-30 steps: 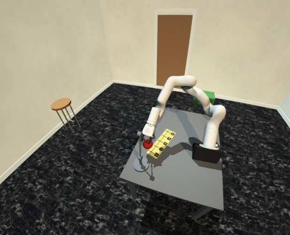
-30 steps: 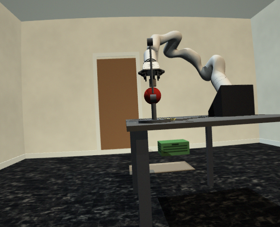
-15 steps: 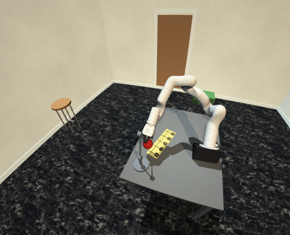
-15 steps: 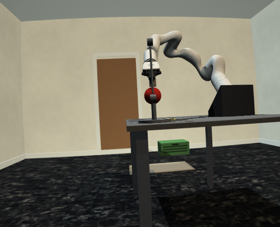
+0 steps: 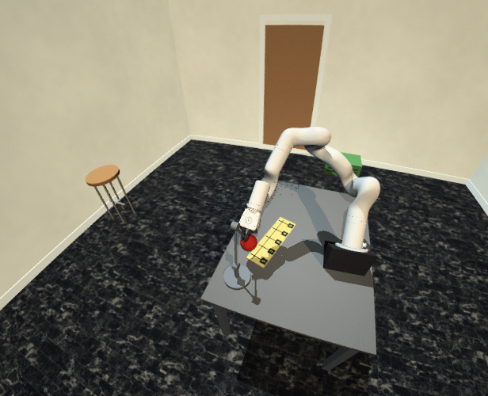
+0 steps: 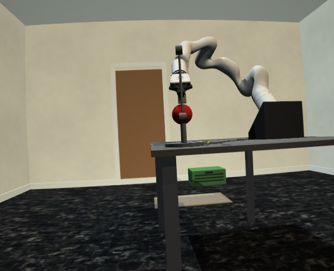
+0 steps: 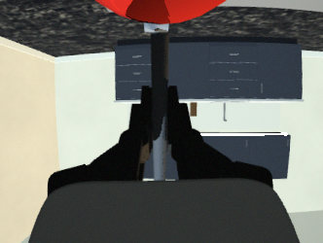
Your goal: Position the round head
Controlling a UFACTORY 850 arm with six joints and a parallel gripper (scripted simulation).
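The lamp's round grey foot (image 5: 237,279) (image 6: 175,143) sits at the left edge of the grey bench (image 5: 312,306) (image 6: 249,144). Its post rises to a top joint (image 5: 234,226) (image 6: 179,50). From there a thin rod (image 7: 158,70) hangs down to the round red head (image 5: 248,243) (image 6: 180,111). My gripper (image 5: 246,234) (image 6: 181,98) (image 7: 159,101) points down and is shut on this rod just above the head. The head hangs well above the bench, close to the post. It is beside the near end of the yellow strip (image 5: 272,242) with its numbered lines.
The arm's black base box (image 5: 348,257) (image 6: 277,120) stands at the bench's right side. A green crate (image 5: 355,161) (image 6: 206,175) lies on the floor behind the bench. A wooden stool (image 5: 102,175) stands far to the left. A brown door is in the back wall.
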